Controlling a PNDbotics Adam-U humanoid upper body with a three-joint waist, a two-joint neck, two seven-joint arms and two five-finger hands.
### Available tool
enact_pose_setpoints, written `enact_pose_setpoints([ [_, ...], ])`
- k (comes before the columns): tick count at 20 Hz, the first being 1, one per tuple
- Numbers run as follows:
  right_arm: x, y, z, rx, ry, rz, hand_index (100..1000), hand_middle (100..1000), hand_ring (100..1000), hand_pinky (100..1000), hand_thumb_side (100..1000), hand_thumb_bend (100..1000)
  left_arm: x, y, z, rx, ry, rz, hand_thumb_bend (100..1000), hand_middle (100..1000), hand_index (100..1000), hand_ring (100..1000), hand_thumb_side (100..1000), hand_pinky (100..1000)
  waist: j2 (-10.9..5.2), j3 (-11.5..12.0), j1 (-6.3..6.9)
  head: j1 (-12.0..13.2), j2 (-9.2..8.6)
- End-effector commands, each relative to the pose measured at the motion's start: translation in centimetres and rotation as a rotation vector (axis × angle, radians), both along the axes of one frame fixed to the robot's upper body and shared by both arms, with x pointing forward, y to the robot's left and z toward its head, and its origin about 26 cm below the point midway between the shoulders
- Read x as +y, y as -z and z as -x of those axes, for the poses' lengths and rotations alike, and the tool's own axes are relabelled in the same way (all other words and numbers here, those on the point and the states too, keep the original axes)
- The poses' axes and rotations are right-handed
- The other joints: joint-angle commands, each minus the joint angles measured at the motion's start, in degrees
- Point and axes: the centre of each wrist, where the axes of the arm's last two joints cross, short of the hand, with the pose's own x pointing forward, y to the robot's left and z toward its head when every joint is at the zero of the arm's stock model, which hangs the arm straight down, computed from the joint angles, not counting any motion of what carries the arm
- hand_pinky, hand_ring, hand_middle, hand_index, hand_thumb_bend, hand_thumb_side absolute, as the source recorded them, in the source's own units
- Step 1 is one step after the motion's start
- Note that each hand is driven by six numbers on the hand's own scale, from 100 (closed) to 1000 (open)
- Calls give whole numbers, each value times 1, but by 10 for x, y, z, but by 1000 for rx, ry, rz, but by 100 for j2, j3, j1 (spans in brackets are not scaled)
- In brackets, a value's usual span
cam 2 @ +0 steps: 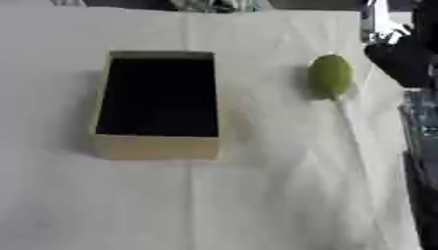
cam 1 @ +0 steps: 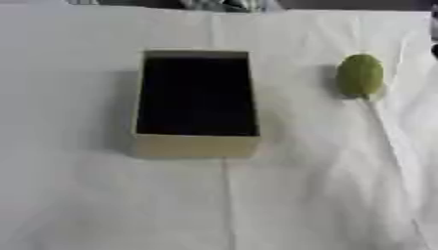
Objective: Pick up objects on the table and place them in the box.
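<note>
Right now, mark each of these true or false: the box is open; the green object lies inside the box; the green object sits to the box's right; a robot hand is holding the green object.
1. The box is open: true.
2. The green object lies inside the box: false, it lies on the white cloth.
3. The green object sits to the box's right: true.
4. A robot hand holds it: false, no hand touches it.

A tan open-topped box (cam 1: 195,145) with a dark inside sits a little left of the middle of a table covered by a white cloth (cam 1: 299,195). A green rounded object (cam 1: 359,75) lies on the cloth to the right of the box, well apart from it, level with its far half. The cloth shows creases running toward the near edge.
</note>
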Motion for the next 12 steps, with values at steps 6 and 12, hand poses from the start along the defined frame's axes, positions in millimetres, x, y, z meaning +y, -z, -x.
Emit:
enact_pose_setpoints([
  [6,-28,-23,20,-41,173,195,825,798,890,853,365,100,11,-8,8,-13,-57,-59,447,623,751,655,433,624,-146,-119,-12,121,71],
  [12,-39,-24,27,16,247,362,854,855,911,850,360,100,14,-5,10,-1,-76,-59,443,623,751,655,436,623,-128,-170,-35,166,71],
])
